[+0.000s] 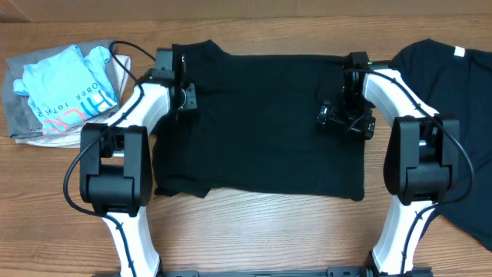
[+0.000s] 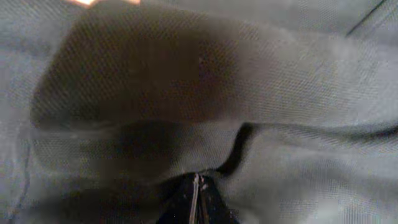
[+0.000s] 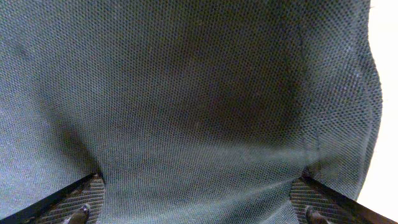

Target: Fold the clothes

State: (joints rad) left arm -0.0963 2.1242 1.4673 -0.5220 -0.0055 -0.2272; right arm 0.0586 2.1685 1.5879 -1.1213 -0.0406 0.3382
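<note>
A black T-shirt lies spread flat across the middle of the table. My left gripper sits at its upper left, near the sleeve. In the left wrist view that gripper is shut, with a raised fold of black fabric pinched at its tips. My right gripper is over the shirt's upper right part. In the right wrist view it stands wide open, its ribbed fingers pressed down on either side of a stretch of the cloth, with the shirt's edge at the right.
A second black T-shirt lies at the right, running off the table's edge of view. A heap of light-blue and grey clothes sits at the back left. Bare wooden table shows in front of the spread shirt.
</note>
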